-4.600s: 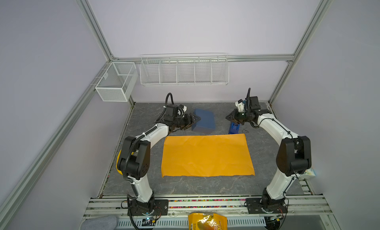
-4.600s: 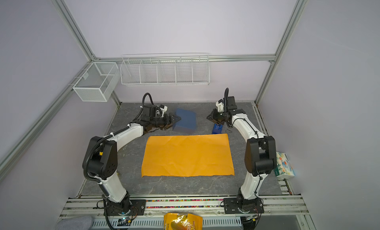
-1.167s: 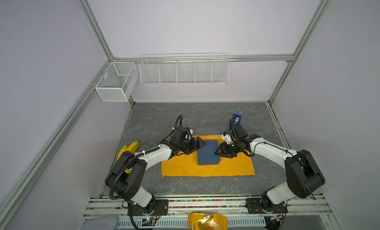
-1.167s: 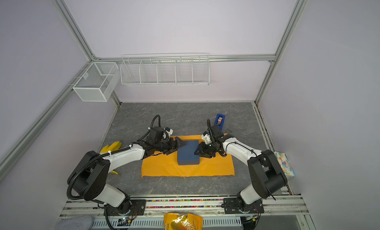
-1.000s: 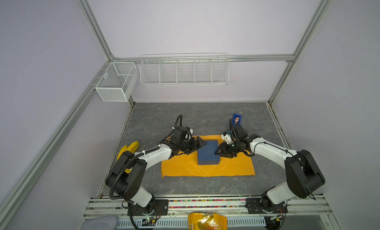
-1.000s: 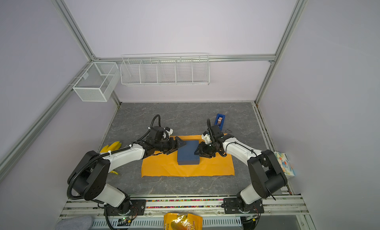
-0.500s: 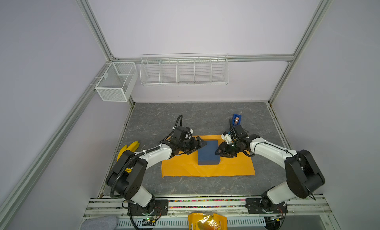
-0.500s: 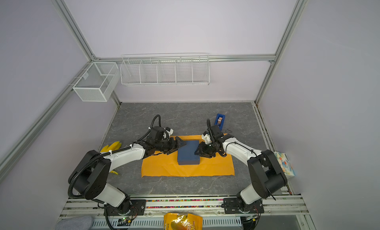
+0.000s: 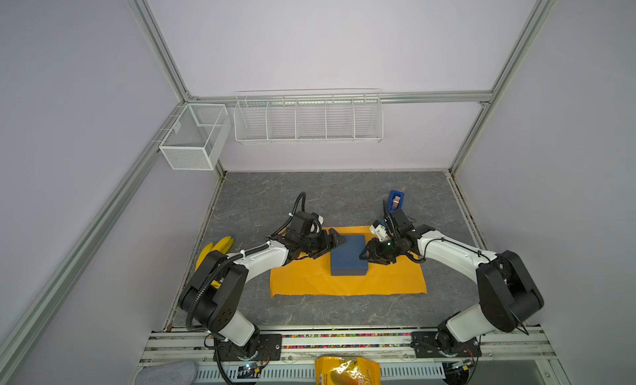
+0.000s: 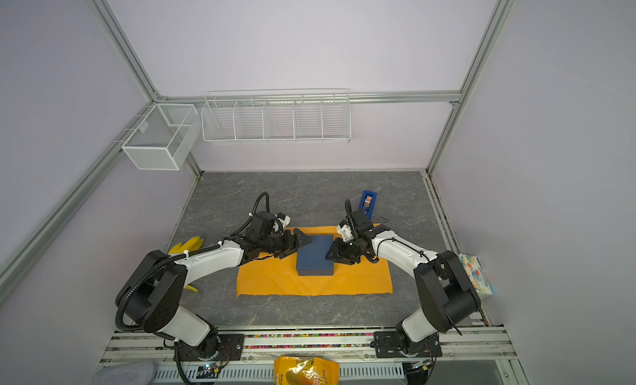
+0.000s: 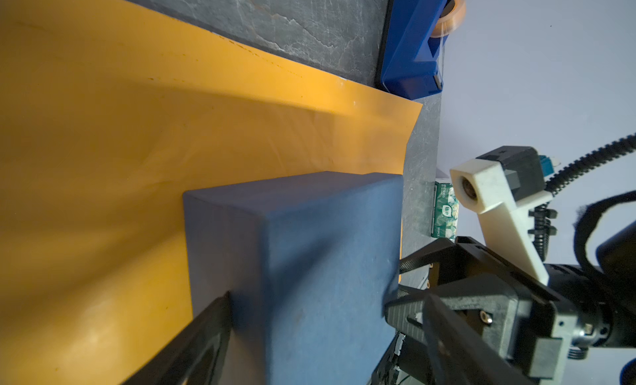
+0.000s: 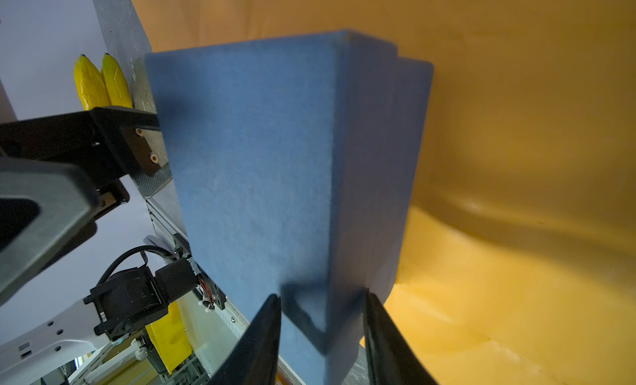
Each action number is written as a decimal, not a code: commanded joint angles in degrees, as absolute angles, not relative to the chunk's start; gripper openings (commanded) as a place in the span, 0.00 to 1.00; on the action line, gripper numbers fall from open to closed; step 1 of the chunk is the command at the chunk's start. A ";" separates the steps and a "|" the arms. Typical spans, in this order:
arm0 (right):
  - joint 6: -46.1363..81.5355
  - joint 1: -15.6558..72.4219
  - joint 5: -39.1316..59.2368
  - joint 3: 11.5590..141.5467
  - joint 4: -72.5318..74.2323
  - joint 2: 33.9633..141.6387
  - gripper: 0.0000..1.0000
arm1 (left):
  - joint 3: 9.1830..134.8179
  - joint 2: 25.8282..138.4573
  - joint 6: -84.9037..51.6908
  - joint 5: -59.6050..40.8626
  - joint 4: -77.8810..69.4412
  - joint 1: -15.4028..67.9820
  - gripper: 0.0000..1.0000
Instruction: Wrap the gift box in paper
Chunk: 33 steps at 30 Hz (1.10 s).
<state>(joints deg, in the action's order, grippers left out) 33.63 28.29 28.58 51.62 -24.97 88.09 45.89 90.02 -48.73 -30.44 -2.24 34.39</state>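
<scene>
The dark navy gift box (image 9: pixel 348 252) (image 10: pixel 315 252) lies flat on the middle of the orange paper (image 9: pixel 389 280) (image 10: pixel 275 280). My left gripper (image 9: pixel 332 247) (image 11: pixel 327 297) stands wide open at the box's left edge. One of its fingers (image 11: pixel 206 335) rests against the box's side (image 11: pixel 241 263) and the other is up by the top's far edge. My right gripper (image 9: pixel 365 255) (image 12: pixel 321 304) is partly open at the box's right edge (image 12: pixel 247 159), with a finger (image 12: pixel 265 335) on each side of a corner.
A bright-blue tape dispenser (image 9: pixel 395 201) (image 11: pixel 409 46) stands behind the paper's back right corner. Bananas (image 9: pixel 215 254) (image 12: pixel 99 80) lie by the table's left edge. A tissue box (image 10: pixel 476 275) sits at the far right and a yellow snack bag (image 9: pixel 347 371) beyond the front rail.
Nothing has visibly moved over the last second. Since the earliest frames the box has come from the bare table behind the paper onto it, and both grippers have come forward to it.
</scene>
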 commanded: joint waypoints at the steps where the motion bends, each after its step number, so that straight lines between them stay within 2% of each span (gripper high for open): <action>1: 32.98 28.51 26.41 52.03 -26.94 86.72 0.44 | 46.90 89.86 -47.62 -29.53 -1.38 34.03 0.86; 9: 29.90 22.58 24.89 51.63 -29.67 80.00 0.45 | 47.87 85.59 -44.41 -29.44 3.95 32.43 0.86; 15: 24.79 9.90 25.62 48.62 -34.50 77.84 0.46 | 47.90 84.37 -43.95 -30.10 5.06 32.44 0.86; 17: 23.98 5.37 25.05 47.17 -35.68 76.82 0.50 | 47.74 84.69 -44.12 -30.53 4.59 32.43 0.86; 21: 24.15 -4.30 23.55 42.90 -36.58 75.50 0.65 | 47.13 85.81 -45.05 -31.63 2.88 32.43 0.86; 23: 24.04 -8.98 25.32 40.32 -35.71 75.65 0.70 | 46.74 86.10 -45.52 -31.88 1.80 32.44 0.86; 27: 23.28 -14.27 25.71 36.64 -34.22 77.06 0.75 | 46.67 86.79 -45.55 -31.99 1.49 32.44 0.86; 33: 25.57 -15.03 25.03 33.80 -31.61 79.72 0.76 | 46.62 87.10 -45.31 -31.83 1.93 32.44 0.86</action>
<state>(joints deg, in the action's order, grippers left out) 25.10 -14.87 25.41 36.05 -33.04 77.84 46.63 86.19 -45.34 -31.55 2.87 32.58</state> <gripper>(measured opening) 0.756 0.860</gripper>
